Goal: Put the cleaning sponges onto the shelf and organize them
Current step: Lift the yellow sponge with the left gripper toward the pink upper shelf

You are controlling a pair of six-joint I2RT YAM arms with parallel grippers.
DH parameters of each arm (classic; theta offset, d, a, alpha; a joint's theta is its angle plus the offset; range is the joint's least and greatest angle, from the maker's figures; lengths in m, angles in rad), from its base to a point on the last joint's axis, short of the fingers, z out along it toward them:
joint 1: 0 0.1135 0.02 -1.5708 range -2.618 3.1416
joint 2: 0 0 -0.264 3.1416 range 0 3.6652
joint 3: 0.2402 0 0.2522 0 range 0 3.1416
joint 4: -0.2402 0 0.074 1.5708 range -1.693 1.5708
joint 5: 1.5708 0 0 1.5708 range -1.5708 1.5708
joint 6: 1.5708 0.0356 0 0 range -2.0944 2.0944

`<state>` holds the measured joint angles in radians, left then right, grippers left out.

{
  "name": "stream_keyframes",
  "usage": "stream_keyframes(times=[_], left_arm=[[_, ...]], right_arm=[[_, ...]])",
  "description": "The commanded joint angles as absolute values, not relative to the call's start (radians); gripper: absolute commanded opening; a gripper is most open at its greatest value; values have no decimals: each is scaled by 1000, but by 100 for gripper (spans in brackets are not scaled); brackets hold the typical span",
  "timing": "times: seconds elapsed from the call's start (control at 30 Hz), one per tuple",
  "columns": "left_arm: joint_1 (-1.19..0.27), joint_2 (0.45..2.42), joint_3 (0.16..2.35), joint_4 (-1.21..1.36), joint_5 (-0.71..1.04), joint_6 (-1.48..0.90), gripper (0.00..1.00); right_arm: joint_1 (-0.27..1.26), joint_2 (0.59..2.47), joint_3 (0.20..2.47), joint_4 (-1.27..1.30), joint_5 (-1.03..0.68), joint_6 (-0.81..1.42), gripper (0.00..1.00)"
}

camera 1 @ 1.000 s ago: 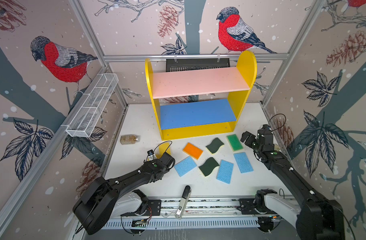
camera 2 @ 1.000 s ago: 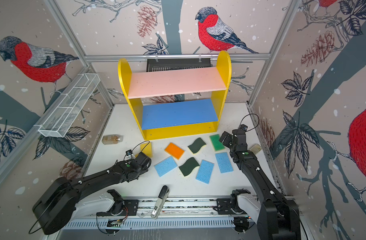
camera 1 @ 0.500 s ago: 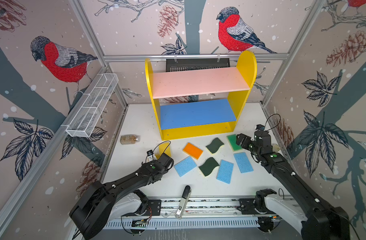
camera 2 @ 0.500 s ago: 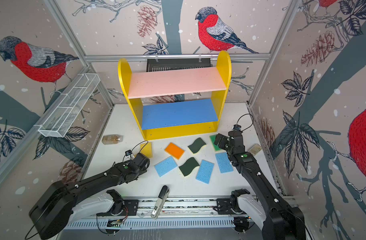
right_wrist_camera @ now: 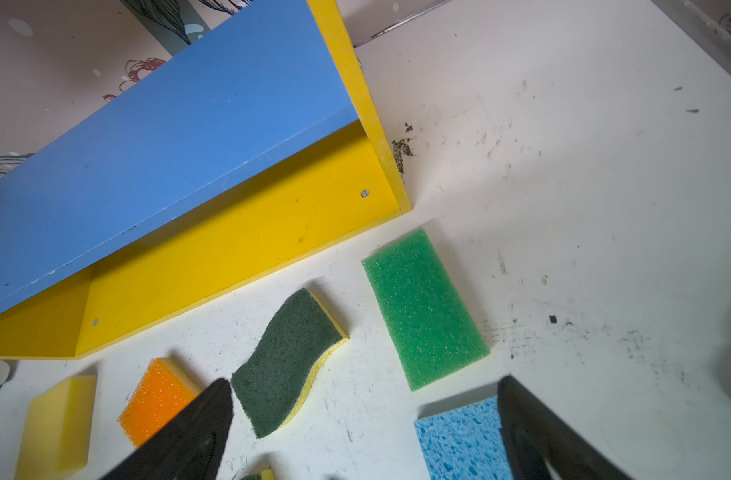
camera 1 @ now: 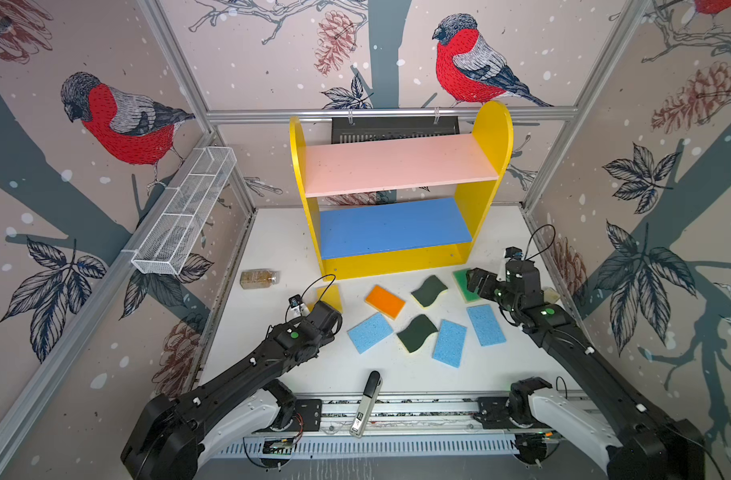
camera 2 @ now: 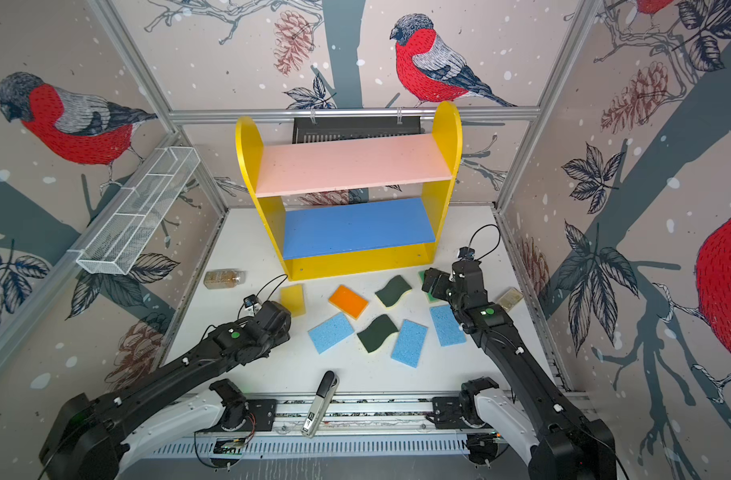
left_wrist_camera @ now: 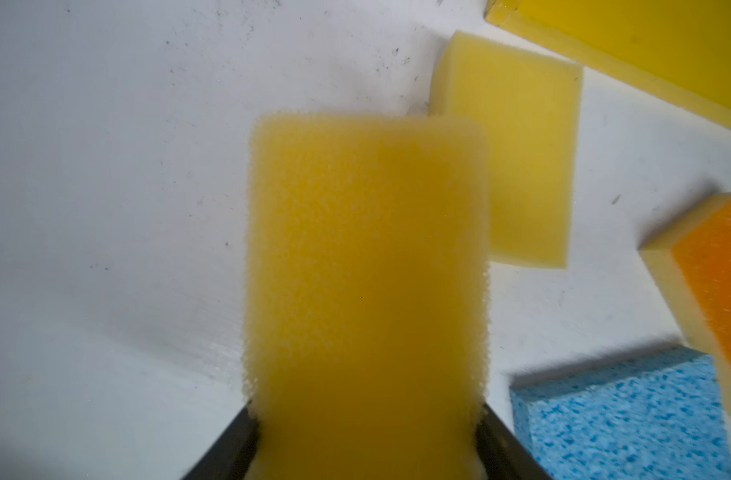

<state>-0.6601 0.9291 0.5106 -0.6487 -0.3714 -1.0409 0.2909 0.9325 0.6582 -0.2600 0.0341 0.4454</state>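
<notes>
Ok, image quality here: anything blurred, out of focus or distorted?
Left wrist view: the yellow sponge in the left gripper sits close to the lens, soft and blurred. Right wrist view: green sponge sharp, right gripper soft-edged. Both top views: sharp, evenly lit, wide-angle stretch toward the edges.

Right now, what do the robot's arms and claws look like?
The left arm and right arm are black tubes on white bases, each with a green dot and a looping black cable. The left gripper and right gripper have black wedge-shaped fingers.
</notes>
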Motion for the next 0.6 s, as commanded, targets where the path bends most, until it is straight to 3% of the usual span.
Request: stream_keyframes(times=[0.0,0.23,0.57], left_arm=[[-667,904,564,-716,-362,-1035,62],[-720,923,728,-862,-427,-1001,62],[-765,945,967,-932,-387,-830,62]], right_arm=[[304,917,703,-305,14,411,99],[320,864,728,-334,6,427,99],[374,836,771,-373,-2,395,99]])
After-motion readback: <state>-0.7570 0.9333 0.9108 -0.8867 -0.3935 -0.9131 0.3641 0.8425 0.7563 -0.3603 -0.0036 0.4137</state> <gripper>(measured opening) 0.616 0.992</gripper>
